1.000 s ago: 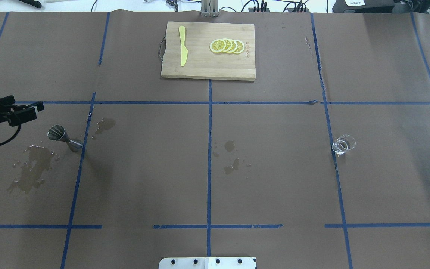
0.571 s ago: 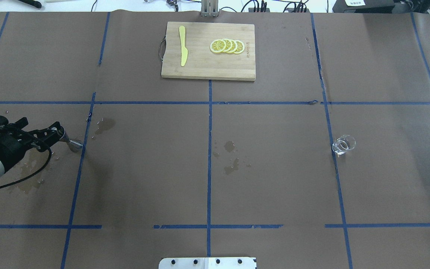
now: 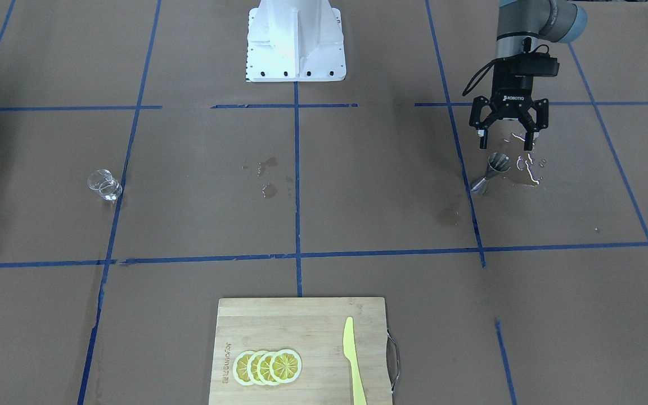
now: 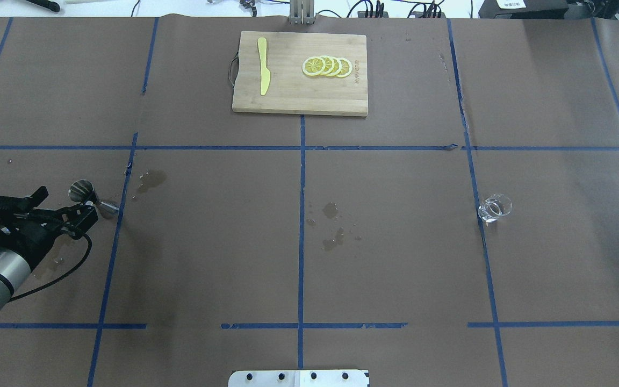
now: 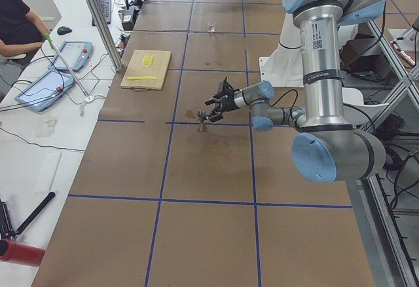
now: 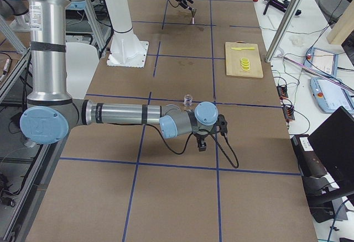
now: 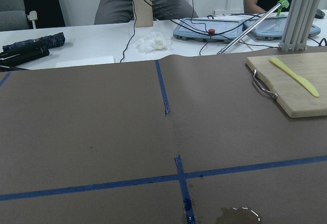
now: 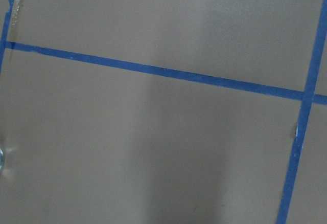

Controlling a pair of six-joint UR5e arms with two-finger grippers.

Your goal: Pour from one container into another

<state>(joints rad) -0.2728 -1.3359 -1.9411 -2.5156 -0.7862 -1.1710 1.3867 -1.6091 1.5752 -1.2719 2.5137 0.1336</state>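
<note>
Fingers (image 3: 481, 138) of the left gripper (image 3: 505, 145) stand spread wide and empty just above a small silver hourglass-shaped metal jigger (image 3: 491, 170), near its upper rim but not touching it. The table (image 4: 207, 258) is covered in brown paper and marked off with blue tape lines (image 4: 301, 215). Taken from the rectangular bamboo cutting board (image 4: 288, 99) at the table's edge farthest from the robot, the jigger stands upright nearer the robot and well off to the robot's left. It is just beside a shiny wet patch (image 3: 528, 169) in the paper. The small clear colourless glass cup (image 4: 495, 208) stands upright and alone on the other side of the board, well off to the robot's right and about as near the robot as the jigger. Whether it holds liquid cannot be made out. The right gripper (image 6: 202, 147) hangs over bare paper farther from the board than the cup and apart from it, seen clearly only from the table's end, with its fingers spread wide. On the board lie four overlapping yellow lemon slices (image 4: 326, 66) and a yellow plastic knife (image 4: 263, 67), with smaller damp spots (image 4: 333, 226) between the board and the robot.
</note>
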